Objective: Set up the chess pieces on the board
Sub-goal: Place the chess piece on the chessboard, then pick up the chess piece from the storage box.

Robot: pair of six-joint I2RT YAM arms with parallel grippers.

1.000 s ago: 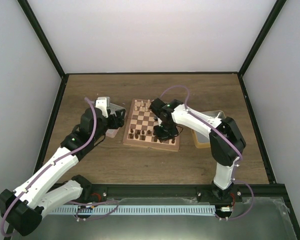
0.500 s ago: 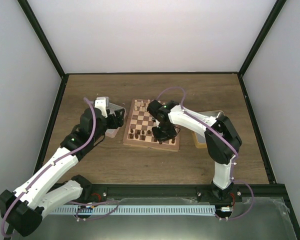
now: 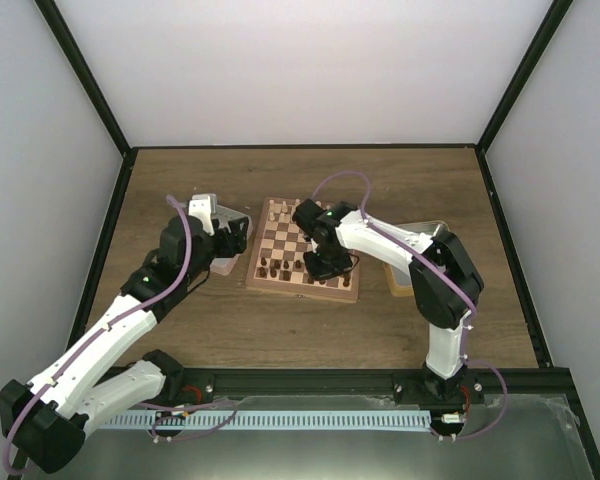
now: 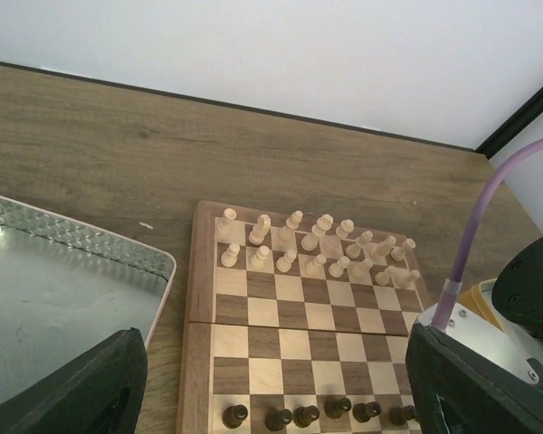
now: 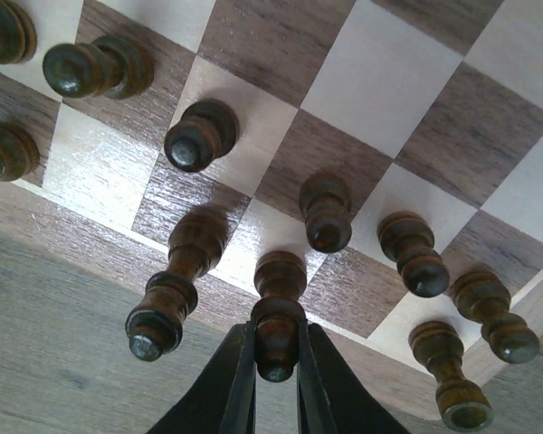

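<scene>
Right end effector (image 5: 276,342) is closed on one of the chess pieces (image 5: 280,282) standing in the board's (image 5: 407,72) edge row, others close either side, while left end effector (image 4: 276,362) gapes open before the board.

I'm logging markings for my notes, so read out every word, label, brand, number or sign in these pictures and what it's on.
No readable text anywhere.
The square wooden checkered chessboard has no letters or numbers on its light rim.
The shallow metal tin, the pale cream wooden chessmen and the dark brown wooden chess pieces, including the one clamped in the right gripper, are unmarked.
The white robot arms show no legible label.
</scene>
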